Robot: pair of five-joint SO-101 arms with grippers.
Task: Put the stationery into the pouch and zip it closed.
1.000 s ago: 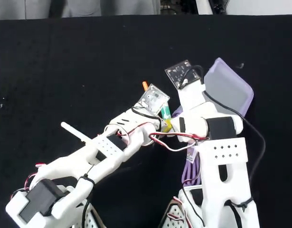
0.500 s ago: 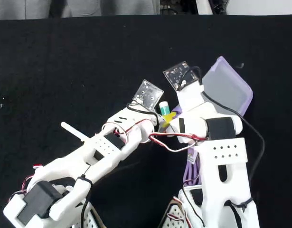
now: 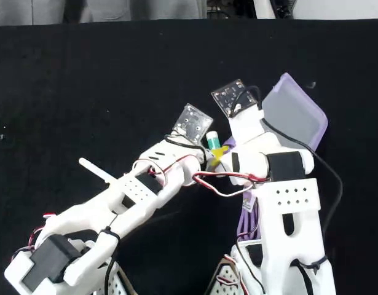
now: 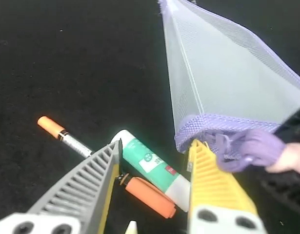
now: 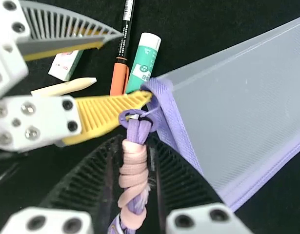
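1. Clearly, the left tool (image 4: 157, 146) is held part open, the glue stick (image 4: 152, 163) seen between its jaws.
2. The pouch (image 5: 237, 92) is held by its cord (image 5: 132, 168) in the closed right tool (image 5: 135, 146), just ahead of it.

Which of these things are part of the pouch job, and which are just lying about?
Job: pouch, zip cord in the shut right gripper, glue stick under the open left gripper, orange marker, eraser, pale stick.
Lying about: black table cover, arm wiring.
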